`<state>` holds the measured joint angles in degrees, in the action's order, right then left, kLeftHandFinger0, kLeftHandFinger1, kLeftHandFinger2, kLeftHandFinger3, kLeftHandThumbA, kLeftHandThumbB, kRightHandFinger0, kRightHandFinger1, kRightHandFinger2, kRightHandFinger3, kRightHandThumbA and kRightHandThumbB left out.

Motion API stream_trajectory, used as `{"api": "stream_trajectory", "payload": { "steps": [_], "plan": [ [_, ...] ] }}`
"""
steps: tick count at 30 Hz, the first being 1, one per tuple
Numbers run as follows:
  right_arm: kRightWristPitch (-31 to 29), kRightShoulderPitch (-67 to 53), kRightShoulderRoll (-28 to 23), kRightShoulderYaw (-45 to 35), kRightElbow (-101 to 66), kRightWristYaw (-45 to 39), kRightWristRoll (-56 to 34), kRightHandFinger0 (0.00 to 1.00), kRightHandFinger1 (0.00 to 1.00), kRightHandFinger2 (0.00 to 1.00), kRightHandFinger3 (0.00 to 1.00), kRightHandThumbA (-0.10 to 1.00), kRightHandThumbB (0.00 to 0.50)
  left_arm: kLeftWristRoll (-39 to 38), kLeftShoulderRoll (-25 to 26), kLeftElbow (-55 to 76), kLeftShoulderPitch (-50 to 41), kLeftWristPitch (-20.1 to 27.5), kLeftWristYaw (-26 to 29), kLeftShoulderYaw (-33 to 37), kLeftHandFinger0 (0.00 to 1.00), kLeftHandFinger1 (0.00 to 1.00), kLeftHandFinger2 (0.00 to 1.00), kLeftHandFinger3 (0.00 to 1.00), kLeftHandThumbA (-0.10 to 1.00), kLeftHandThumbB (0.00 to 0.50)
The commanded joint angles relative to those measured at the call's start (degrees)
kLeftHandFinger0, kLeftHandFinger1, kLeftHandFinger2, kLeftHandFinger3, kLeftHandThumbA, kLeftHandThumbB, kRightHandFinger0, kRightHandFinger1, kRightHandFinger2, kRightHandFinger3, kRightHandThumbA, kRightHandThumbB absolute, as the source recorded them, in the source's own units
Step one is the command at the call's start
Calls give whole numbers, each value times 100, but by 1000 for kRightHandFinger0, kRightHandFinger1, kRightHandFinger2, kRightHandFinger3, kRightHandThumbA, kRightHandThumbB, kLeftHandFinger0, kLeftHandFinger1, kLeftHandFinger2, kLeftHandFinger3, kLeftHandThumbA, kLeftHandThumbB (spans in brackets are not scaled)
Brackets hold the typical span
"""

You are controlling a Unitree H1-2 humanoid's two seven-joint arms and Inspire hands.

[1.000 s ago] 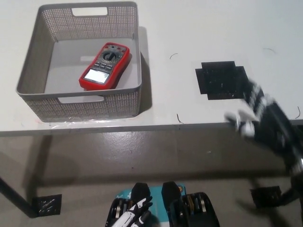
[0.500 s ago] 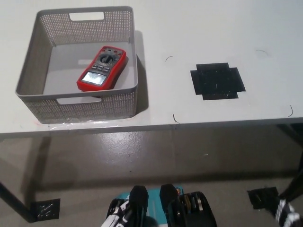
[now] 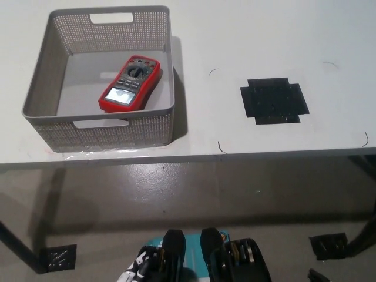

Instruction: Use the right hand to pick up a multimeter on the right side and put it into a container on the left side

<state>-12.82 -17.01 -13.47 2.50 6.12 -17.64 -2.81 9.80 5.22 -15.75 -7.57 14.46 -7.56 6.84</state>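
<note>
Right hand: not in view; only a dark sliver at the bottom right corner, too little to identify, so its state cannot be told. Left hand (image 3: 136,269): white, low at the bottom edge, mostly cut off; fingers unreadable. Multimeter (image 3: 130,83): red, face up, inside the grey basket (image 3: 100,126) at the desk's (image 3: 235,47) left, long axis slanting towards upper right. Black tape patch (image 3: 274,100): right of basket, bare. Placement looks done.

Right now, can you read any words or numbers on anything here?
No readable text anywhere.
Red multimeter in the grey basket: its screen and the marks around its dial are too small and blurred to read.
Black tape patch on the white table: no writing.
</note>
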Motion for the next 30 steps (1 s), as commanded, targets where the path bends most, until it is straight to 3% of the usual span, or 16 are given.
{"api": "stream_trajectory", "payload": {
  "steps": [1,14,20,30],
  "plan": [
    [-534,28,-133,64,53,30,220,1000,1000,1000,1000,1000,499,-81,-26,142,-181,156,192,-77,1000,1000,1000,1000,1000,401],
    [-422,224,-234,169,151,-47,243,1000,1000,1000,1000,977,475,-46,42,176,-251,144,240,-117,1000,1000,1000,1000,1000,415],
    [-347,391,-275,255,254,-109,215,1000,1000,1000,1000,965,500,-77,62,197,-234,76,252,-159,1000,1000,1000,1000,1000,379],
    [-383,168,-310,382,286,-68,381,1000,1000,1000,1000,969,491,-96,73,267,-534,107,272,-131,1000,1000,1000,1000,1000,406]
  ]
}}
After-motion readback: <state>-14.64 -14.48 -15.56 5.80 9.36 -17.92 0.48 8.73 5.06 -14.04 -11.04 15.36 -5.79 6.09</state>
